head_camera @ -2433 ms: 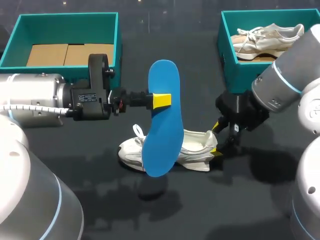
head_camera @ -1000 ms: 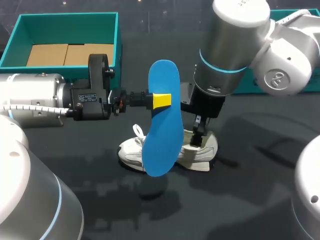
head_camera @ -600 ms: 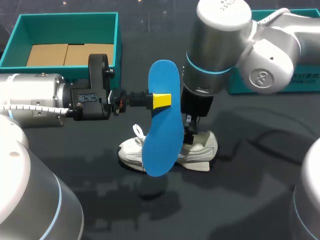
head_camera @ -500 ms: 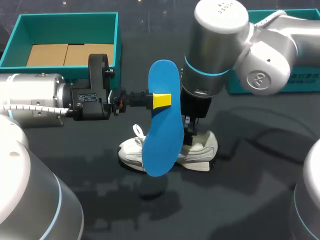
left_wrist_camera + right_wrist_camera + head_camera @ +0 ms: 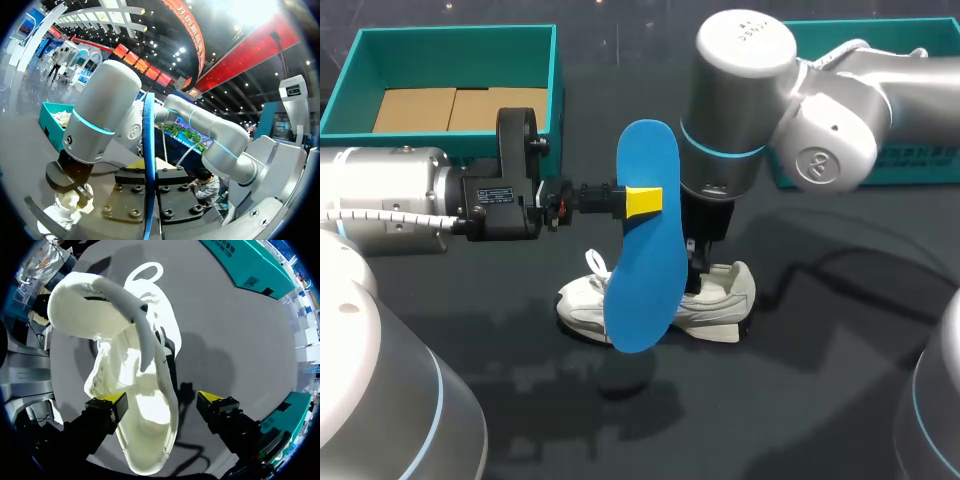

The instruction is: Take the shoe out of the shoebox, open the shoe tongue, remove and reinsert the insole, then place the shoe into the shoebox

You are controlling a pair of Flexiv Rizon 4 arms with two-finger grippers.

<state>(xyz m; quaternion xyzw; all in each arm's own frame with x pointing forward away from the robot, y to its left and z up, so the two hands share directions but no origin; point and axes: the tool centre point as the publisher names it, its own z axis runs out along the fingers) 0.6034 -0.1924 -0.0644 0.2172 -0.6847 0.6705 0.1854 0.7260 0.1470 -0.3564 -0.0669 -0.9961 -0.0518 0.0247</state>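
Observation:
A blue insole (image 5: 645, 240) hangs upright above the table, with my left gripper (image 5: 642, 200) shut on its edge. In the left wrist view the insole (image 5: 149, 150) runs edge-on between the fingers of that gripper (image 5: 150, 200). Below it a white shoe (image 5: 715, 300) lies on its sole on the dark table. My right arm reaches in over the shoe, and its gripper (image 5: 698, 265) is partly hidden behind the insole. In the right wrist view the shoe (image 5: 135, 390) lies with its opening and raised tongue in sight, and the right gripper (image 5: 162, 401) stands open astride its heel end.
A teal box (image 5: 455, 45) with cardboard in its bottom stands at the back left. A second teal box (image 5: 880, 160) at the back right is mostly hidden by my right arm. Bare dark table lies in front of the shoe.
My right arm has swung left from beside the heel to right above the shoe, with its gripper lowered over it. The left arm and the insole have not moved.

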